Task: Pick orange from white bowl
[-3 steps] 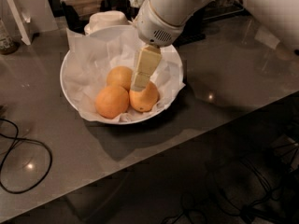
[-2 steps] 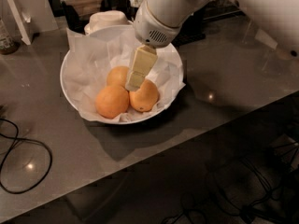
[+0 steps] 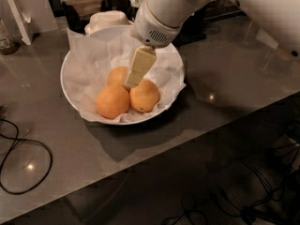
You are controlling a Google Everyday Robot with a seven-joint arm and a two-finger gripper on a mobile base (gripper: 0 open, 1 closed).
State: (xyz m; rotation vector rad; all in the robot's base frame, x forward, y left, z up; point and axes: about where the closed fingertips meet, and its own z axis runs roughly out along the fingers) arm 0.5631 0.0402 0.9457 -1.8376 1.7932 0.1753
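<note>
Gripper hung tilted w/ its tip low over the middle of the white bowl, right by the upper edge of the orange; it wasn't pinching anything, though whether it was spread couldn't be made out from this angle. The orange lay in the bowl on crumpled paper, at the right of the cluster, touching a rounder deep-orange fruit beside it, w/ a smaller orange behind both. Bowl sat on a grey table, cream domed dish just behind it, black cable well apart at the view's left.
</note>
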